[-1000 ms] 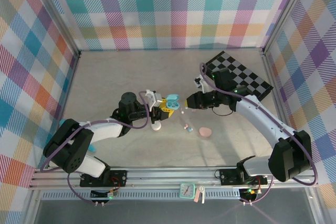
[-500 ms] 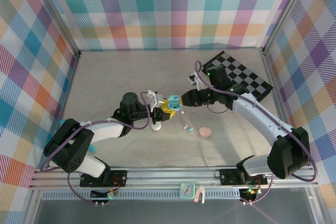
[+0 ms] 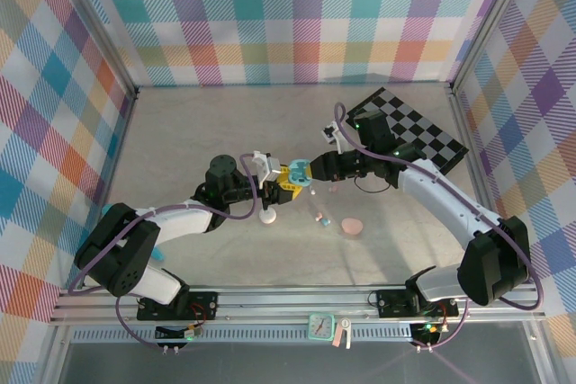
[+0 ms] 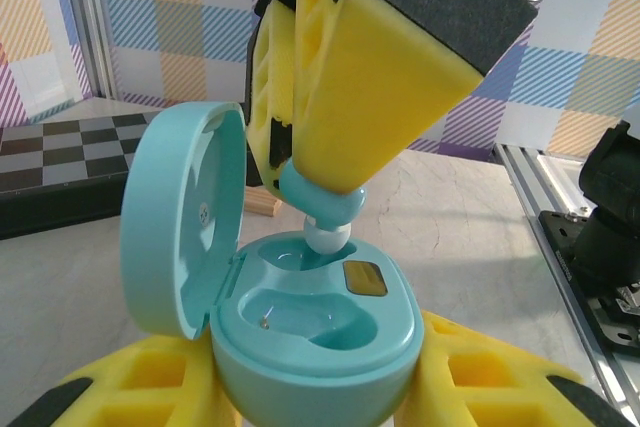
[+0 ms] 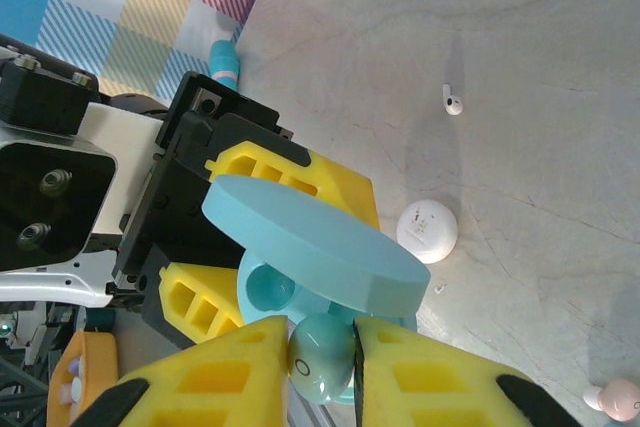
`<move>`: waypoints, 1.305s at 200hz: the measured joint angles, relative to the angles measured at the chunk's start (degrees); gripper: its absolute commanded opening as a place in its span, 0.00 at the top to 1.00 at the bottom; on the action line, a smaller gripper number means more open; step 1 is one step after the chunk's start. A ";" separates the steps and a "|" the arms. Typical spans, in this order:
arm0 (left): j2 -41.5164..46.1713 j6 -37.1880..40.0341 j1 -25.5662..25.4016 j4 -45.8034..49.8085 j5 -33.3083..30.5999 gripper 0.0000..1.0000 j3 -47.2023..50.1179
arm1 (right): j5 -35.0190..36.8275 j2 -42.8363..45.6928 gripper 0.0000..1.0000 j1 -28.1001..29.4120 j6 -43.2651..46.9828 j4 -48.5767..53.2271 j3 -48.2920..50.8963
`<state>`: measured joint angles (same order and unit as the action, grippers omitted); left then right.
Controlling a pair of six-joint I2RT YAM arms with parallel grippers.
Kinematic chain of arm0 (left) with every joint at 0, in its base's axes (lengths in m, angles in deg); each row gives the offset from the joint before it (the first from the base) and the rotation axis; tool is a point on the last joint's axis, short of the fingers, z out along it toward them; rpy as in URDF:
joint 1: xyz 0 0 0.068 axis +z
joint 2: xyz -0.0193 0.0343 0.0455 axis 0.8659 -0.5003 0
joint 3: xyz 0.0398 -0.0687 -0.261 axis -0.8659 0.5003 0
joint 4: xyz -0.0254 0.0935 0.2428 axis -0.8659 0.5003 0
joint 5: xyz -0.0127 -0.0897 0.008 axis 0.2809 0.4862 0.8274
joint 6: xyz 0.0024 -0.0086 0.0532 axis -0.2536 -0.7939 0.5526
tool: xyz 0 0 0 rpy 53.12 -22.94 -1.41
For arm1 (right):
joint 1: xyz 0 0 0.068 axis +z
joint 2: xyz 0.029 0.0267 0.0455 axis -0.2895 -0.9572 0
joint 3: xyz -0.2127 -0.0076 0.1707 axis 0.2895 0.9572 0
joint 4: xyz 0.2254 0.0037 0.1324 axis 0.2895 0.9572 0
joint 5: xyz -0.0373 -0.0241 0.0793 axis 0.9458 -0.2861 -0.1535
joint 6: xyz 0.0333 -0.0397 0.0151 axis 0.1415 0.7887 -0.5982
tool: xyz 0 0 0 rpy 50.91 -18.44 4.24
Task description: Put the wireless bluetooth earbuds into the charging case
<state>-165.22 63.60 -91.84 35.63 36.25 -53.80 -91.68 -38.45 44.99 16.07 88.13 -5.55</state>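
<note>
A teal charging case sits between the yellow fingers of my left gripper, which is shut on it, with the lid standing open to the left. My right gripper is shut on a teal earbud. The earbud hangs nose-down with its tip in the far slot of the case; the near slot is empty. From above, both grippers meet mid-table at the case, the left gripper coming from the left and the right gripper from the right.
A white case lies just in front of the left gripper. A pink case and small loose earbuds lie to its right. A white earbud rests on the table. A checkered board lies at the back right.
My right gripper has moved left with the teal earbud, closing the gap to the open case. The left gripper with the case has barely shifted.
</note>
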 measured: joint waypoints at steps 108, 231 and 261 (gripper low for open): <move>0.00 -0.20 -0.02 -0.02 0.00 0.65 0.00 | -0.31 -0.31 0.73 0.04 0.20 0.09 0.02; -0.02 -1.22 -0.44 -0.39 0.15 0.65 0.00 | 0.20 -0.04 0.53 0.02 1.36 1.86 -0.15; -0.02 -1.11 -0.44 -0.44 -0.26 0.65 0.02 | 1.49 4.07 0.45 0.04 3.26 2.16 0.66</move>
<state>-165.24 62.49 -92.28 35.19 35.99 -53.78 -90.19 -34.38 45.03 19.33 90.30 -4.89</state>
